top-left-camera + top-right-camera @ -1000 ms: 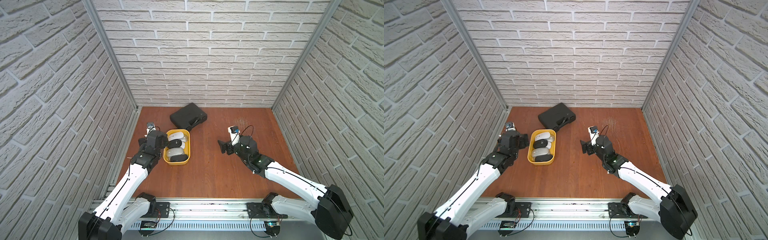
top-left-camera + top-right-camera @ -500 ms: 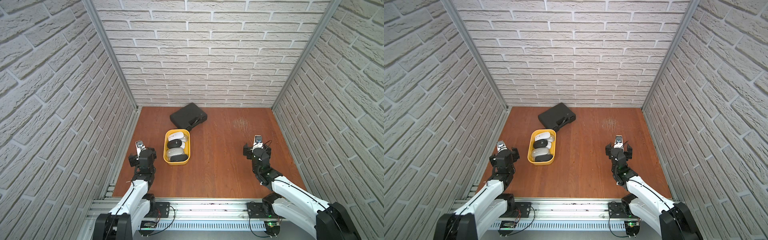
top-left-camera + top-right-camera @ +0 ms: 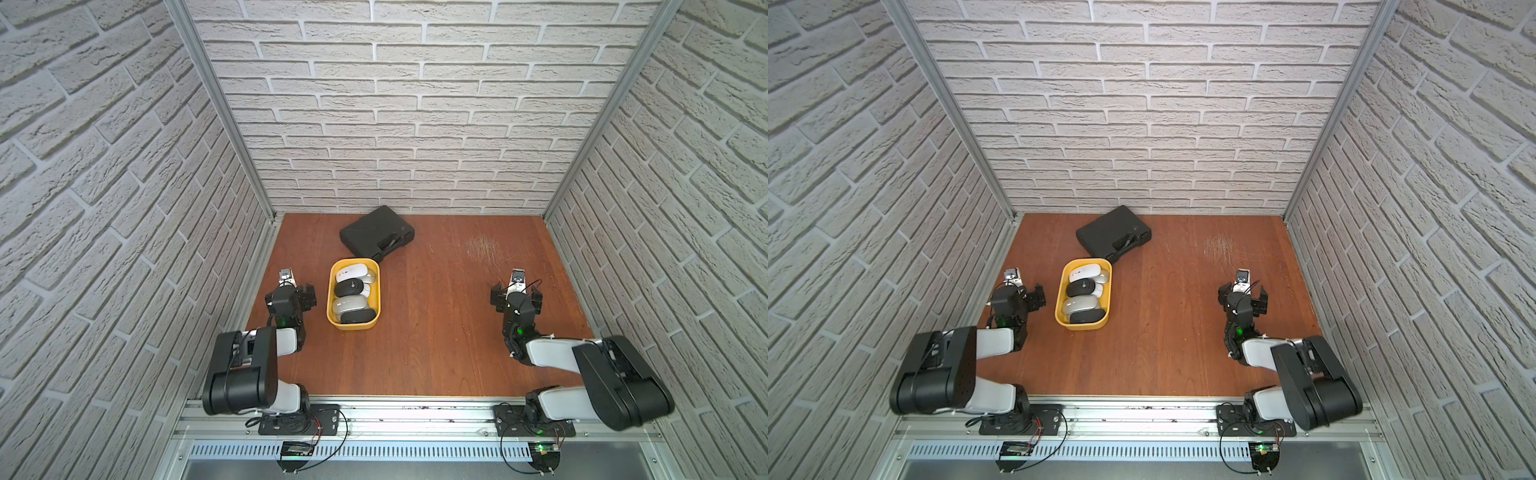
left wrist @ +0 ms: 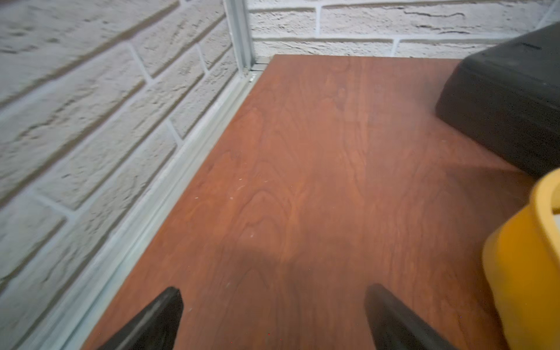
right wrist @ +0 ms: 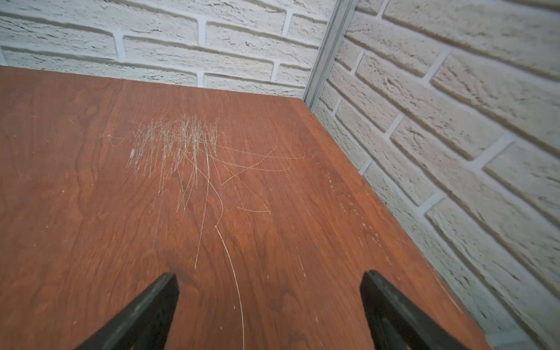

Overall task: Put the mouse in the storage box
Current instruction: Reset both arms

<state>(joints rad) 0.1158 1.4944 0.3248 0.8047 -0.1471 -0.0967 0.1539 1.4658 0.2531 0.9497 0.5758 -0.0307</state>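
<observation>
One yellow storage box (image 3: 353,326) sits just beside the left gripper (image 4: 274,295), on the side facing the right gripper (image 5: 268,281). Piled inside it are at least five mice (image 3: 349,305): two black, and three or more white or silver. They overlap, so the exact number is unclear. One black hard case (image 3: 376,230) lies beyond the box, farther from both grippers. There are two grippers in all. One patch of scratches (image 5: 178,142) marks the table (image 3: 436,332) ahead of the right gripper.
</observation>
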